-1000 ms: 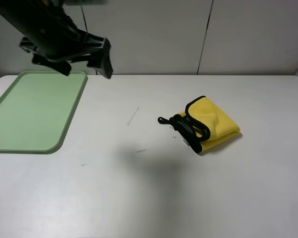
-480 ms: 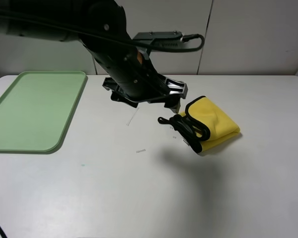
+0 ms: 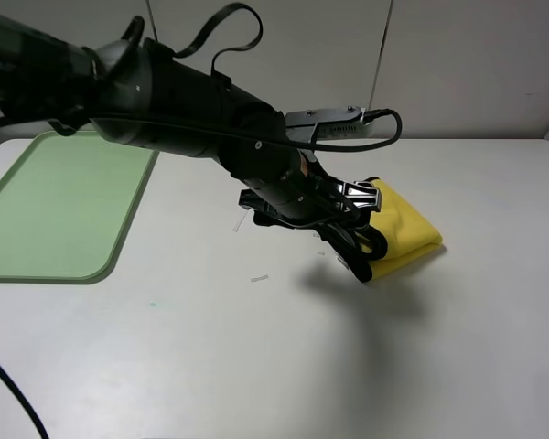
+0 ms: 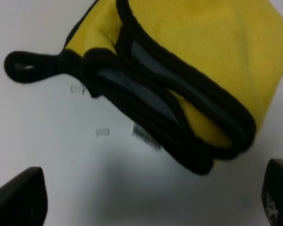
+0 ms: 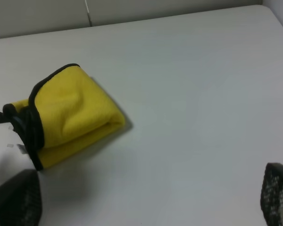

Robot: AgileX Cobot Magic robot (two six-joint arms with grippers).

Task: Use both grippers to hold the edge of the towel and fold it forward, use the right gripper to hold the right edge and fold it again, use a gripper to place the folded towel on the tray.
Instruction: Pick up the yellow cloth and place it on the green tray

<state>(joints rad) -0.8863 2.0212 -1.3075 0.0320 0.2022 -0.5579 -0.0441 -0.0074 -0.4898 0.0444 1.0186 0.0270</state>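
Exterior high view: the towel lies folded into a thick yellow bundle on the white table, at about 3 o'clock from the table's middle. The pale green tray sits well apart at 9 o'clock. The left gripper reaches across from 10 o'clock and hangs over the towel's 9 o'clock side. From here the black fingers merge with the black binding, so contact is hard to judge.

Left wrist view: the left gripper has its fingers spread wide and grasping nothing, with bare table between them. Just beyond lies the edge of the towel, stacked in black layers with grey showing between, and the corner loop sticks out flat on the table.

Right wrist view: the right gripper is also spread wide, holding nothing, well apart from the towel.
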